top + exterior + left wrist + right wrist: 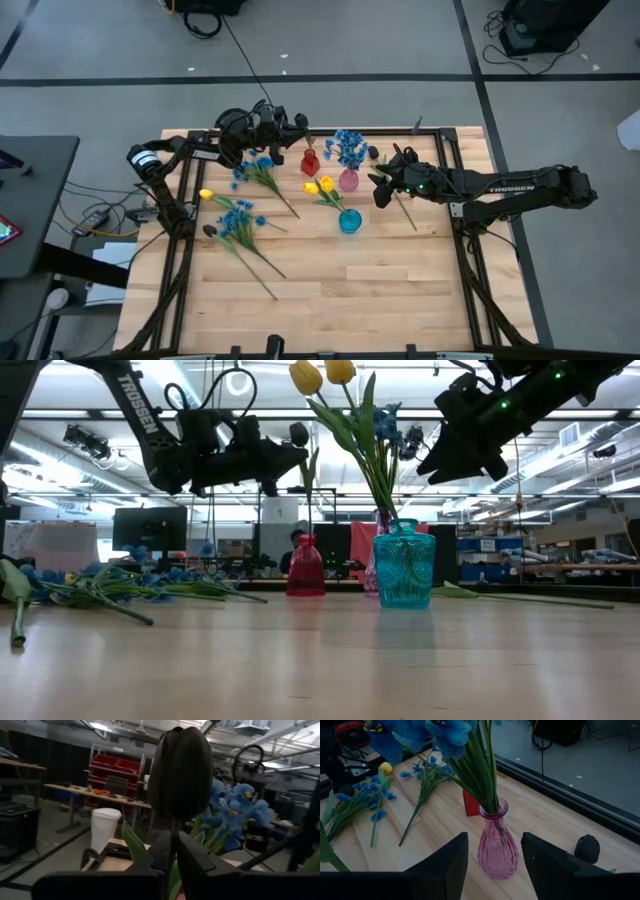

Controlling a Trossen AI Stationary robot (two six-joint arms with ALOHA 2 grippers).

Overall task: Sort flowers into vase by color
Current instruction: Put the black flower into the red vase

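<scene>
- The left gripper (172, 855) is clamped on the stem of a dark flower (181, 770), held up in the red vase (310, 162).
- The likely next move is letting go of the stem in that narrow neck.
- The right gripper (492, 857) hangs open near the pink vase (496, 845) of blue flowers (348, 146).

Pale wood table (400, 290) with black frame; red vase (310, 162), pink ribbed vase (497, 845) with blue blossoms (348, 146) on green stems, teal embossed vase (404, 570) with yellow tulips (319, 185); near-black bloom (180, 772); blue sprays (240, 218) loose on table.
</scene>
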